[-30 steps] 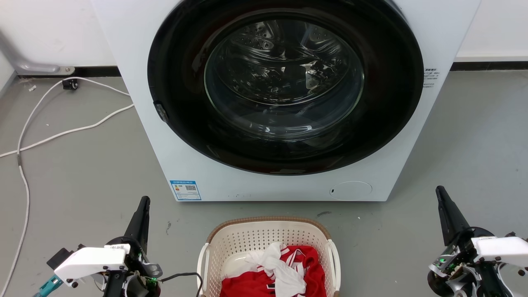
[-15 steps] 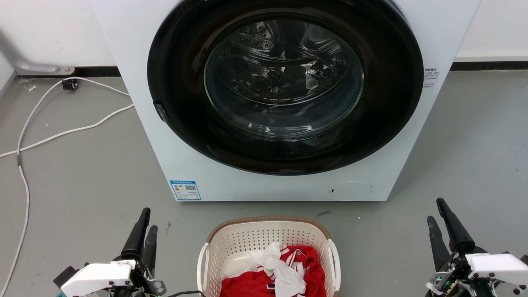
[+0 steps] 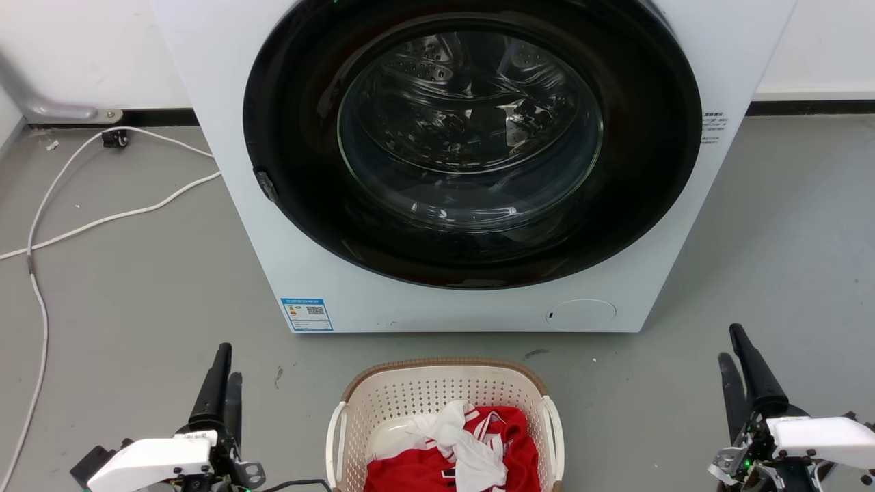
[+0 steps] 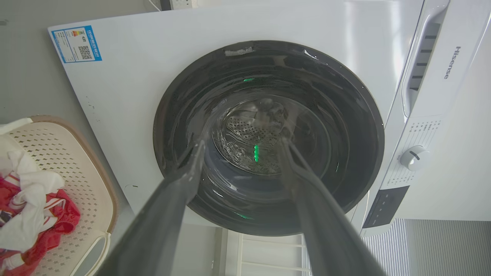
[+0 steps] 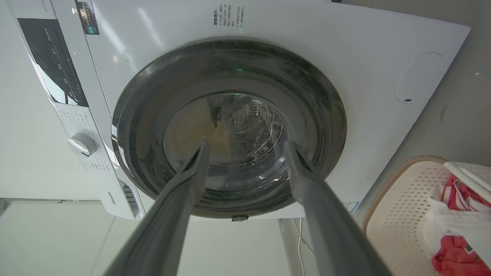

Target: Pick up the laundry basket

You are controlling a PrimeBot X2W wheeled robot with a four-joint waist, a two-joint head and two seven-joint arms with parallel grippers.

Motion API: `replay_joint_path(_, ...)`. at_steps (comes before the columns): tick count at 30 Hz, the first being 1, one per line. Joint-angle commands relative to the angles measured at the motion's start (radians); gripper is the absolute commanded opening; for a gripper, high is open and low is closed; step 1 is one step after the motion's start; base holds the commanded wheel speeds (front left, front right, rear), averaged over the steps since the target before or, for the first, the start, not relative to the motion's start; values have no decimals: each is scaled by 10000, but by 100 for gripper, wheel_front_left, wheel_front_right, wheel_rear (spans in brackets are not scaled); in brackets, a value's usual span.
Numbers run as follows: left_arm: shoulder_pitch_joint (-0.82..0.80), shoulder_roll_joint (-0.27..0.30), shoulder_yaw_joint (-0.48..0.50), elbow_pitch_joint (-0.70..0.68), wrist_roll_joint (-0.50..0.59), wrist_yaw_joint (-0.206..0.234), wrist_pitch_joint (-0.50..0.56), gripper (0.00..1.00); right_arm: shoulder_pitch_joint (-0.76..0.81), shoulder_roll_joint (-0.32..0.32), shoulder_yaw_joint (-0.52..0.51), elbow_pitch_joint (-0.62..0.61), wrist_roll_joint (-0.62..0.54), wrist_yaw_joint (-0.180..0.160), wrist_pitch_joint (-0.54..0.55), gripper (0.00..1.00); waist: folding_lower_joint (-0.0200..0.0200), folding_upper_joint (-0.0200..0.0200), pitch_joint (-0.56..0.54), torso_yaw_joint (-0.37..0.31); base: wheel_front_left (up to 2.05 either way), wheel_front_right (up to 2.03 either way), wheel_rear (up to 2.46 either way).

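Jaws on both arms stand parted and hold nothing. The left gripper (image 3: 229, 362) sits low at the left of the head view and the right gripper (image 3: 729, 343) low at the right, dark fingers pointing toward the washing machine (image 3: 307, 273). Between them, well apart from each, the laundry basket (image 3: 444, 364) rests on the grey floor (image 3: 137, 307) just in front of the machine, with red and white clothes (image 3: 472, 444) heaped inside. Its white side handles (image 3: 333, 437) face outward, one toward each arm. The task appears to be at the approach step, with no grasp made yet. Next, each arm likely needs to swing inward and down, bring its jaws around a handle, and close before both sides lift evenly.
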Motion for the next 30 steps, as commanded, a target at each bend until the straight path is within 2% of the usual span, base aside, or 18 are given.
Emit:
replay_joint_path(1, -97, 36, 85, -187, 114, -10, -73, 100, -174, -24, -46, -217, -205, 3, -94, 100, 0, 0, 0, -2, 0, 0, 0)
replay_joint_path(8, -96, 40, 508, -115, 821, -13, -371, 100, -221, -25, -133, -139, -1082, 3, -389, 100, 0, 0, -3, -8, 0, 0, 0)
replay_joint_path(12, -123, 43, 776, -298, 1321, -14, -529, 100, -307, -24, -195, -462, -2401, 3, -546, 100, 0, 0, 3, -9, 0, 0, 0)
replay_joint_path(19, -260, 45, 1426, -782, 2886, 6, -790, 100, -318, -23, -95, -1328, -4857, 3, -811, 100, 0, 0, 42, -9, 0, 0, 0)
replay_joint_path(24, -201, 48, 1220, -1589, 4179, 257, -966, 100, -328, -22, -83, -1975, -6564, 4, -985, 100, 0, 0, 100, -7, 0, 0, 0)
replay_joint_path(30, 97, 51, 301, -2546, 5922, 609, -1172, 100, -244, -22, 161, -2417, -8079, 3, -1184, 100, 0, 0, 161, -6, 0, 0, 0)
